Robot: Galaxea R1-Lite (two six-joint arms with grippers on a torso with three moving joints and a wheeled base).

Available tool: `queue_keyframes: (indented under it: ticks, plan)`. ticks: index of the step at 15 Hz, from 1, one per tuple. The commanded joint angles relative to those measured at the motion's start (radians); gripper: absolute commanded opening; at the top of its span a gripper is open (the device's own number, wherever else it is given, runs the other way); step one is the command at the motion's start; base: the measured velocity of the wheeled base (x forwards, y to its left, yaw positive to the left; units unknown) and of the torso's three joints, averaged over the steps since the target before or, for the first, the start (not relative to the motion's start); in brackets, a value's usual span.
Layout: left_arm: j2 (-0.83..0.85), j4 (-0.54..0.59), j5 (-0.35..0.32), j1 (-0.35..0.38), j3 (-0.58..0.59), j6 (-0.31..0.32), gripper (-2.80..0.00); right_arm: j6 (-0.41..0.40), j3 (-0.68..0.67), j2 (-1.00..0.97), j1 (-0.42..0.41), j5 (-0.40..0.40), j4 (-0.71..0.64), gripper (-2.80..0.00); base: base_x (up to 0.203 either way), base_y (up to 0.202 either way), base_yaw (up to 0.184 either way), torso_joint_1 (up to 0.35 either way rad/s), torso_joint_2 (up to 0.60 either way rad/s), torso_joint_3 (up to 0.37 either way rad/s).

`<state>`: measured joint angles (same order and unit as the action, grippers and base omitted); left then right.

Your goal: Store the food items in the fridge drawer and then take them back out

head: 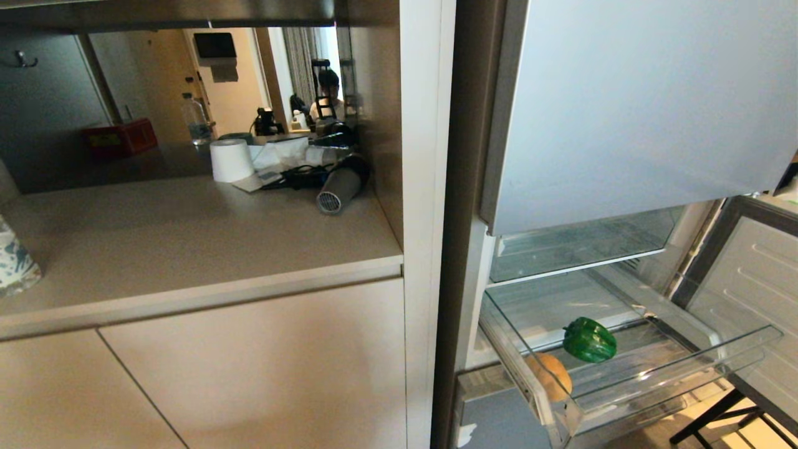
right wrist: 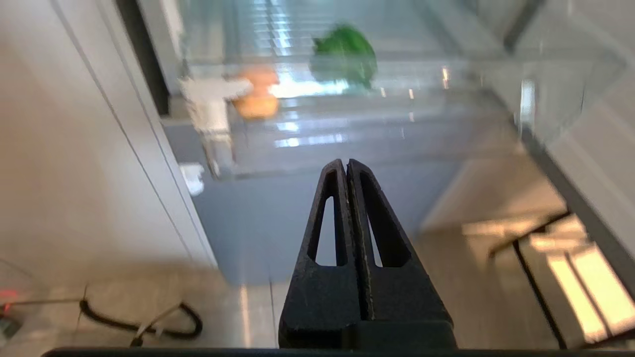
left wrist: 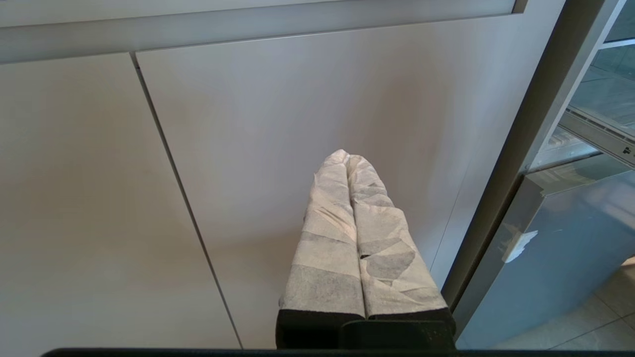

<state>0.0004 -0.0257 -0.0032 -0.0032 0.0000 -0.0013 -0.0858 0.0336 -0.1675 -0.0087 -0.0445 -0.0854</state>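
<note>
right up close, the right gripper (right wrist: 346, 166) has its black fingers pressed flat together, clenched on nothing, hanging low above the tiled floor. a dark cable (right wrist: 144, 320) curls on the floor off to one side below it. the gripper points toward the fridge but stays well short of it, nothing touching.

beyond its tips, the fridge drawer (head: 742, 346) stands pulled out of the silver-blue fridge (head: 623, 112), clear plastic with a white rail along its side. the potato (head: 548, 376) sits in the drawer's front corner next to that rail, and the bell pepper (head: 589, 340) lies a little deeper in, apart from the potato. both rest inside the drawer, out ahead of and above the gripper's tips, the pepper the farther of the two.

the left gripper (left wrist: 346, 156), fingers wrapped in pale tape, is closed tight and empty too, parked facing the beige cabinet door (left wrist: 278, 119) beside the fridge.

farther back, on the counter (head: 187, 249), a white paper roll (head: 230, 159) and a grey hair dryer (head: 341, 184) sit before a mirror.
</note>
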Motion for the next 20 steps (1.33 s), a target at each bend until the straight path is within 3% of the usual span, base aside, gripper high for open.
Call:
queue_keyframes:
  ticks: [1,4,20]
  plan:
    - [-0.002,0.000,0.000,0.000,0.011,0.000,-2.80,-0.005,0.002,0.068,0.016,-0.003,-0.008,-2.80,0.000,0.000,0.000,0.000,0.00,0.000]
    - [-0.002,0.000,0.000,0.000,0.011,0.000,-2.80,-0.008,-0.001,0.173,0.016,-0.002,-0.002,-2.80,0.000,0.000,0.000,0.000,0.00,0.000]
    - [-0.002,0.000,0.000,0.000,0.011,0.000,-2.80,0.000,-0.004,0.166,0.016,0.002,0.001,-2.80,0.000,0.000,0.000,0.000,0.00,0.000]
